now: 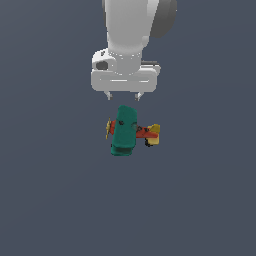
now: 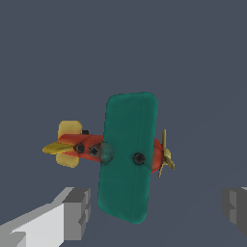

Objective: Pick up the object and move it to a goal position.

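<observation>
Exterior view: the white arm descends from the top of the frame, its gripper (image 1: 124, 96) pointing down with two short fingertips (image 1: 108, 95) visible below the palm. The toy biplane (image 1: 131, 131) rests on the plain dark grey-blue surface (image 1: 50, 200), just below the gripper and apart from it. Its teal-green wings run roughly front to back in this view; the yellow propeller (image 1: 108, 129) faces the exterior view's left and the yellow tail (image 1: 154, 134) the exterior view's right.

Wrist view: the biplane (image 2: 128, 154) is seen from above, its upper wing covering most of the red-orange body. The jaws stand wide apart, empty, with the two grey fingers (image 2: 77, 212) flanking the frame and touching nothing.
</observation>
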Controlling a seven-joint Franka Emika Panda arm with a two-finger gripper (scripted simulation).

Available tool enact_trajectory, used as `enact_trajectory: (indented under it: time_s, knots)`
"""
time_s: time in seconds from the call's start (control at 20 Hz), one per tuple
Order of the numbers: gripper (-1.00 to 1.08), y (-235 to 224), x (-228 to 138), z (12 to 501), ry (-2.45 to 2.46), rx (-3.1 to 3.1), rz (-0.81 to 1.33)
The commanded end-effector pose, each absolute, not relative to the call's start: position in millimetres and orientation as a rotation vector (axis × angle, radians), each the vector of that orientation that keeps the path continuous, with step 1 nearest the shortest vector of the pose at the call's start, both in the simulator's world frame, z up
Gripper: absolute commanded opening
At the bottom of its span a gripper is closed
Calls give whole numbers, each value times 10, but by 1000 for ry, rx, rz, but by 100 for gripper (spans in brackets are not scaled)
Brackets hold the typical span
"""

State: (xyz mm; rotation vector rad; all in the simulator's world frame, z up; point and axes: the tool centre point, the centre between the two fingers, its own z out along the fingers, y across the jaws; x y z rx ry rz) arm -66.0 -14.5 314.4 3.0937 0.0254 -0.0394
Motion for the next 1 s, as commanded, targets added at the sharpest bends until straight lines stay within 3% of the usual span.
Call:
enact_trajectory:
  time_s: [0.0,0.95]
  knots:
    - [28,-145,-660,3144,25,3094,-39]
    - [28,-323,-535,2988,127,3261,-103]
